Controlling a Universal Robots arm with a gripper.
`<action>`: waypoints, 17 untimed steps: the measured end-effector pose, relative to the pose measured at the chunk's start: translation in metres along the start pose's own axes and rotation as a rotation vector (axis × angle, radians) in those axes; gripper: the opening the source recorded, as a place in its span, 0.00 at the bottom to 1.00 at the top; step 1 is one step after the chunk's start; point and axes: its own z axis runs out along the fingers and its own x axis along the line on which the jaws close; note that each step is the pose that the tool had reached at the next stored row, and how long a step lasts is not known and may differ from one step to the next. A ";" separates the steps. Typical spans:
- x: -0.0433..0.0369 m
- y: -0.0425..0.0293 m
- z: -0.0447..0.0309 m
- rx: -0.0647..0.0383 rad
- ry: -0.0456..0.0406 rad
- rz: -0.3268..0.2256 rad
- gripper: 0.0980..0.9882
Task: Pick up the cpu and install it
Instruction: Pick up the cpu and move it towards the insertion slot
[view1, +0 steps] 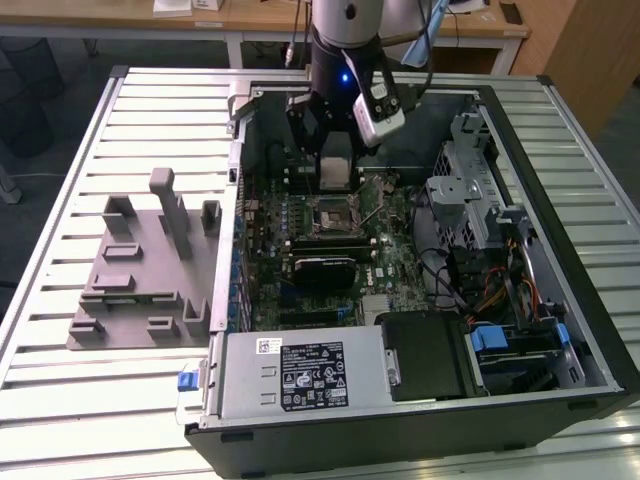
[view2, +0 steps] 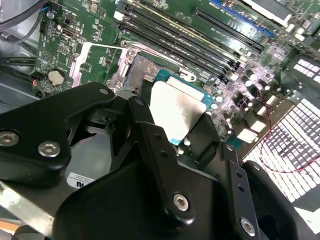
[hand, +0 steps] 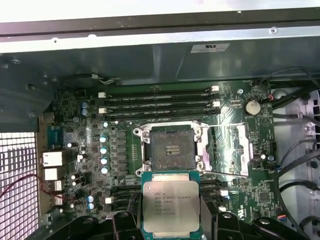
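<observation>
Exterior view: slatted metal table (view1: 100, 400), wooden desk (view1: 260, 15) behind, hand (view1: 336, 160) clamped on cpu (view1: 338, 173) above case (view1: 400, 445).

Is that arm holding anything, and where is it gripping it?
Yes: the gripper holds the cpu, pinched by two opposite edges, near the empty socket.

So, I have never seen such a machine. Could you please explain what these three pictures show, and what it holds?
It is a robot arm with two black fingers at its end. The exterior view looks from off the arm at an open computer case on a slatted table, beside a grey plastic tray. Both wrist views come from cameras riding on the arm, facing the green board. The fingers grip the cpu, a small square silvery chip, by its edges, near the empty socket, not yet in it.
</observation>
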 end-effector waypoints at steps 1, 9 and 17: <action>-0.0009 0.0003 0.0013 0.000 0.0001 0.000 0.50; -0.0076 0.0022 0.0133 0.000 0.0008 -0.001 0.50; -0.0085 0.0052 0.0257 0.000 0.0010 -0.002 0.50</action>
